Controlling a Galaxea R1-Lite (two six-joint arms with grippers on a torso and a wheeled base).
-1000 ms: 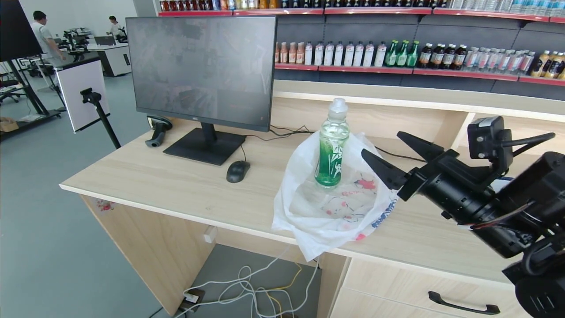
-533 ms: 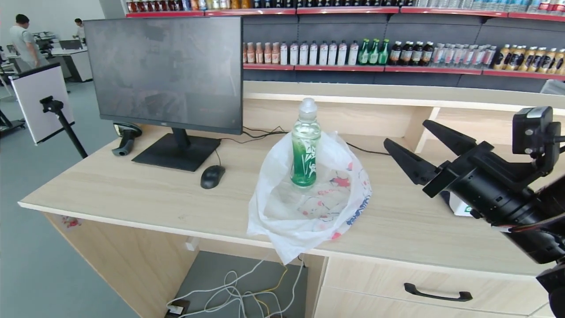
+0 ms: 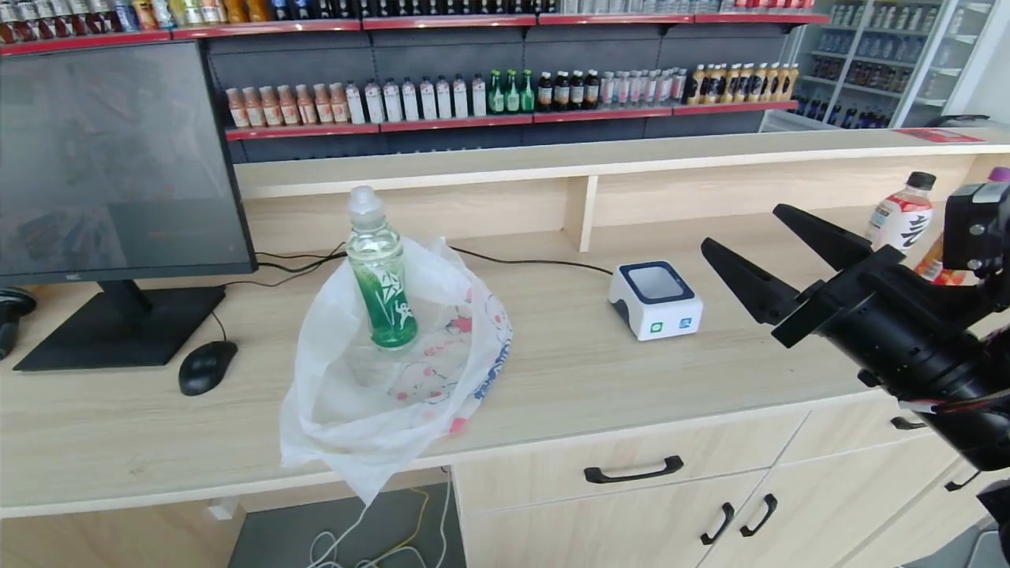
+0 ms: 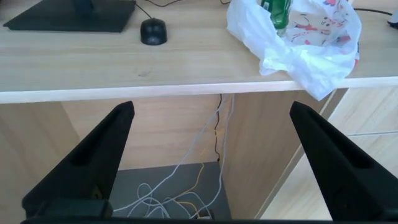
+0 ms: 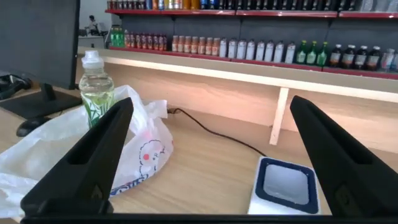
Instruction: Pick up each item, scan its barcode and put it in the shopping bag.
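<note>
left end effector (image 4: 211, 107): fingers spread wide, empty, low in front of the table (image 4: 93, 62) edge. 1 shopping bag (image 3: 371, 394) at the front edge, mouth open, one corner hanging over. Inside it: 1 green bottle (image 3: 382, 276), upright. right end effector (image 3: 742, 229): spread open, empty, above the table, right of 1 white scanner (image 3: 655, 300). 1 mouse (image 3: 207, 367) and 1 monitor (image 3: 118, 158) on the left. 1 white bottle (image 3: 899, 213) far right; more behind the arm, can't count. vs 0.5 s ago: head camera panned right; bag and bottle unchanged; right end effector open as before.
</note>
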